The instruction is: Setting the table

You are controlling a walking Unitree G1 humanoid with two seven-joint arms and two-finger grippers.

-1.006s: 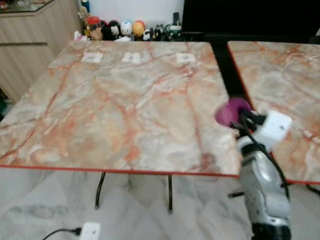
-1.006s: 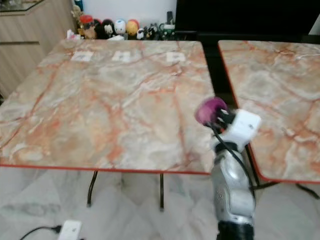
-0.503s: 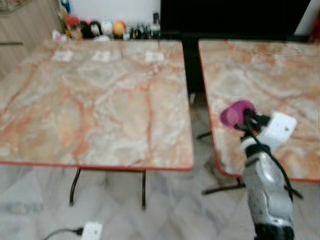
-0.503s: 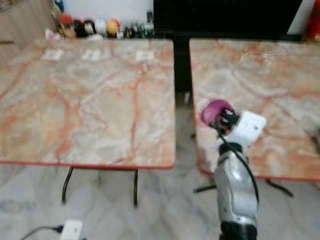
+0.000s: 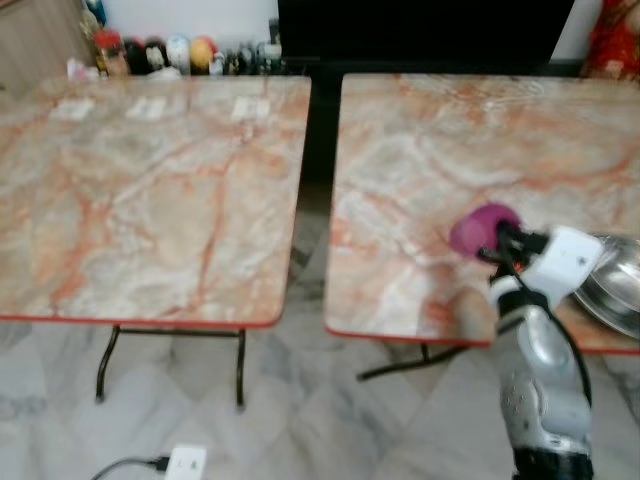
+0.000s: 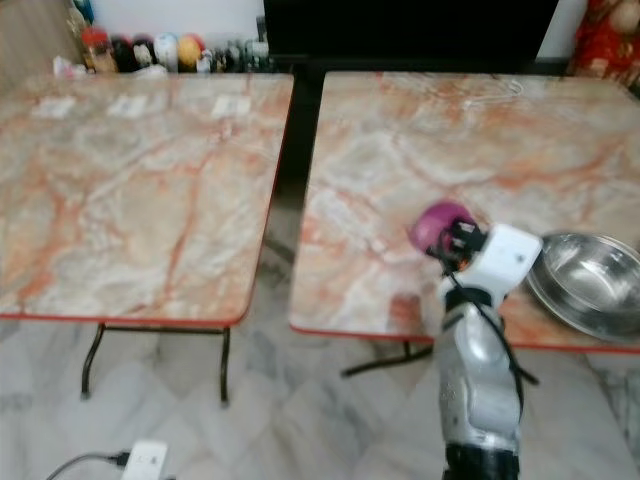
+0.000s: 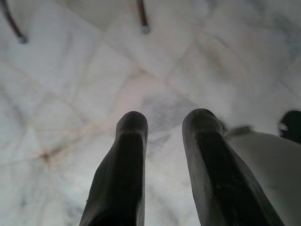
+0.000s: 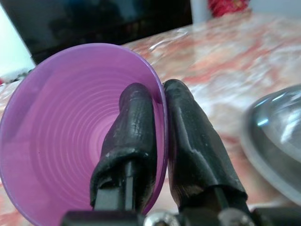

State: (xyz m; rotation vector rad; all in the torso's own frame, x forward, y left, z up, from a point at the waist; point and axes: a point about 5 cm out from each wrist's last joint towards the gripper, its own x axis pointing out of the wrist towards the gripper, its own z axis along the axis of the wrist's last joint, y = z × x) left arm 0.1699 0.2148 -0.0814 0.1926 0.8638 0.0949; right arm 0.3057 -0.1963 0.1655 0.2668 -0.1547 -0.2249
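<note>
A purple cup [image 8: 80,132] is kept clamped by its rim in the right end effector [image 8: 162,136], over the tabletop [image 6: 420,150] just beside a steel bowl [image 6: 590,282], presumably for placing there, while the left end effector [image 7: 164,127] is hung idle with fingers apart.

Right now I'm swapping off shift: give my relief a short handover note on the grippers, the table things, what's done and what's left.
Right gripper: shut on the purple cup, one finger inside the rim, one outside, held above the right table near its front edge.
Left gripper: open, idle, hanging over the floor.
Steel bowl: on the right table at its front right, beside the cup.
Left table: three small white cards along the far edge.
Done: cup picked up and carried to the right table.
Left: set the cup down, probably next to the bowl, then release.
</note>
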